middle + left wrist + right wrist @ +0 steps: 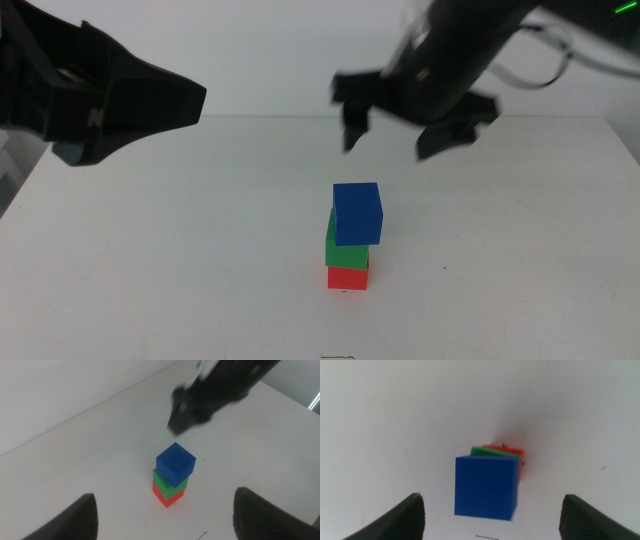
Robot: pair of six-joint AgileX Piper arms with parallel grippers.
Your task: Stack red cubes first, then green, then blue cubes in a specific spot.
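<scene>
From above, the right gripper (pixel 490 515), fingers spread, sees blue (pixel 486 487) hiding most of green (pixel 481 451) and red (pixel 507 451). The left gripper (pixel 165 515), at 9 o'clock, is spread too.

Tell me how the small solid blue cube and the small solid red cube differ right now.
The small solid blue cube tops the stack; the small solid red cube sits at the bottom on the white table, under the green cube. The blue one is twisted and overhangs the cube below; the red one sits roughly in line under the green. The blue shows fully; the red is largely hidden. Both look equal in size with plain matte faces. The open right gripper is above, touching neither.
</scene>
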